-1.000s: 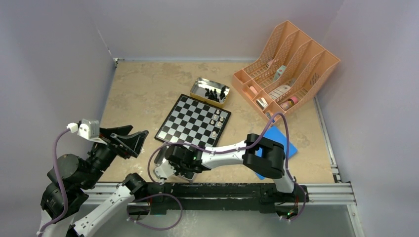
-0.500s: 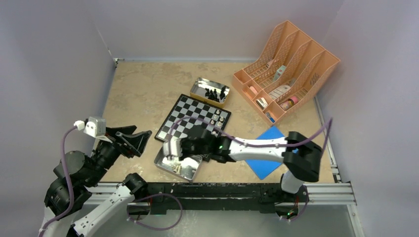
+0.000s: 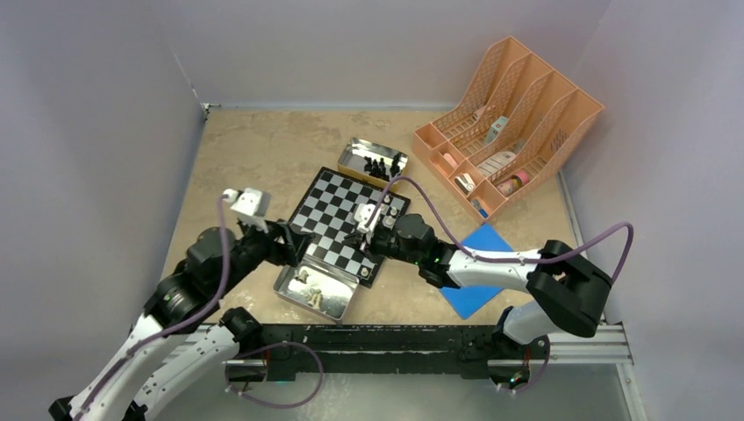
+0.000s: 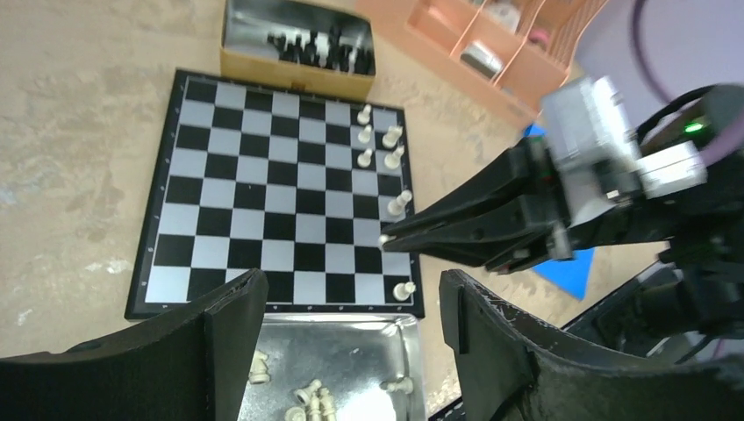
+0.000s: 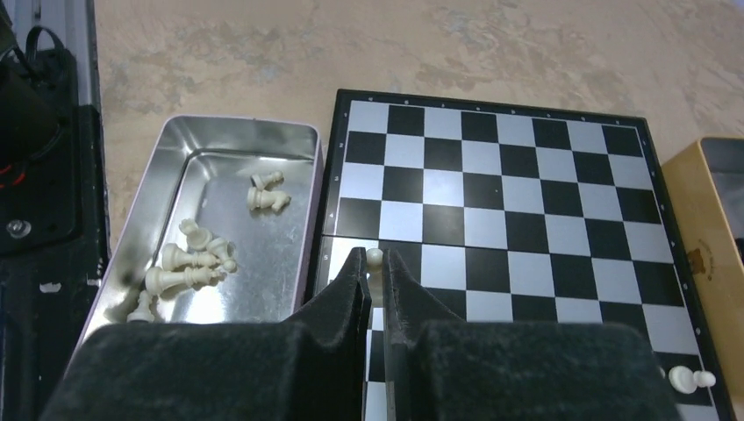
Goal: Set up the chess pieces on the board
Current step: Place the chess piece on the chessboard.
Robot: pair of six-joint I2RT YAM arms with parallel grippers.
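Note:
The checkered board (image 3: 338, 215) lies mid-table and also shows in the left wrist view (image 4: 228, 193) and the right wrist view (image 5: 526, 175). My right gripper (image 3: 372, 246) is shut on a white pawn (image 5: 375, 258) and holds it over the board's near right part (image 4: 383, 239). Several white pieces (image 4: 390, 136) stand along the board's right side. More white pieces (image 5: 189, 259) lie in the near tin (image 3: 294, 285). Black pieces (image 4: 320, 44) stand in the far tin (image 3: 360, 151). My left gripper (image 4: 351, 289) is open and empty above the near tin's far edge.
An orange file organizer (image 3: 509, 114) stands at the back right. A blue flat square (image 3: 482, 276) lies right of the board, under the right arm. Purple walls close the left, back and right sides. The black rail (image 3: 395, 338) runs along the near edge.
My right gripper has moved from the near tin up over the board with a white pawn in it. My left arm has swung right, toward the near tin and the board's near edge.

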